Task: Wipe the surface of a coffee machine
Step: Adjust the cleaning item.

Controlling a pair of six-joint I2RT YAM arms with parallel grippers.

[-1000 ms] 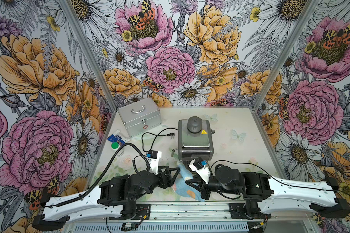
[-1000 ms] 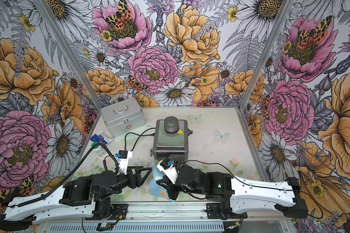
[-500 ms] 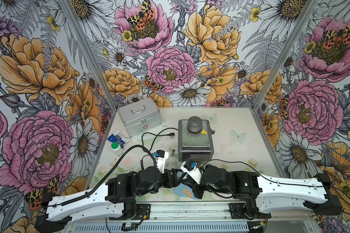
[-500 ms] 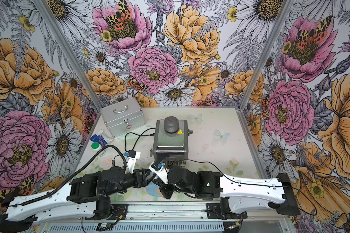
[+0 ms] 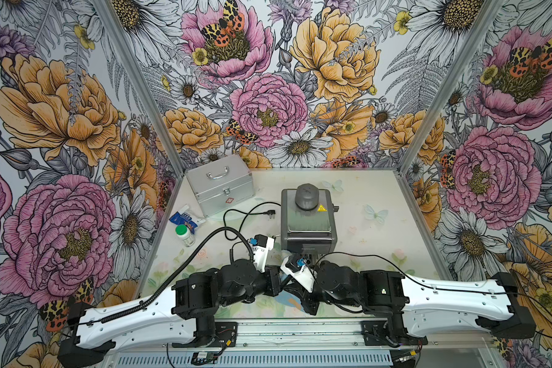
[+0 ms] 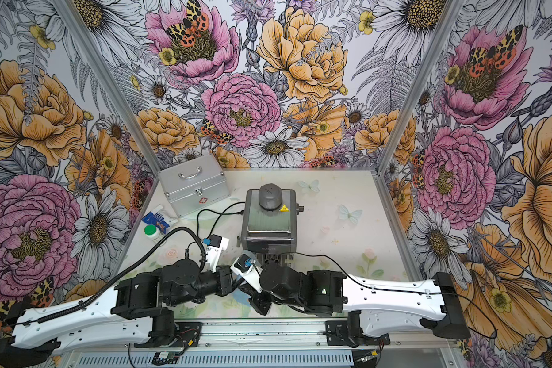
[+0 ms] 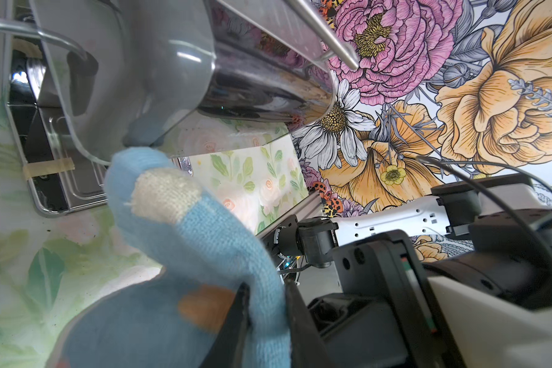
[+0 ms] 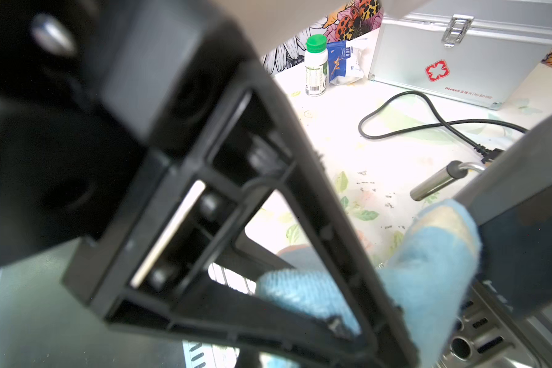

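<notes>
Left claw [image 7: 266, 288] is clamped on a fold of the blue knitted cloth [image 7: 185, 229], its two black fingers pinching the fabric between them. The right claw [image 5: 305, 304] sits close against it at the near edge and is closed, but the left claw's black frame fills the right wrist view, so I cannot tell whether cloth is caught in it too. Beneath everything lies the pale floral table [image 5: 380, 242]. The coffee machine [image 5: 308, 223] stands near its middle, just beyond both wrists, with its front towards the arms. The silver case [image 5: 220, 184] is well apart at the far left and takes no part. The free end of the cloth is bunched and touches the machine's lower front corner, above the steel drip tray [image 7: 61, 197]. The step in hand looks like starting the wipe with a fresh hold. To do it well, the pinch should stay firm and the bunched end be spread, so that fabric rather than finger meets the panel. Strokes should run along the face with light pressure, so the machine is not pushed back. They should also steer clear of the black cord [image 5: 236, 216] and the small steel wand [image 8: 434, 184] at the machine's side.
</notes>
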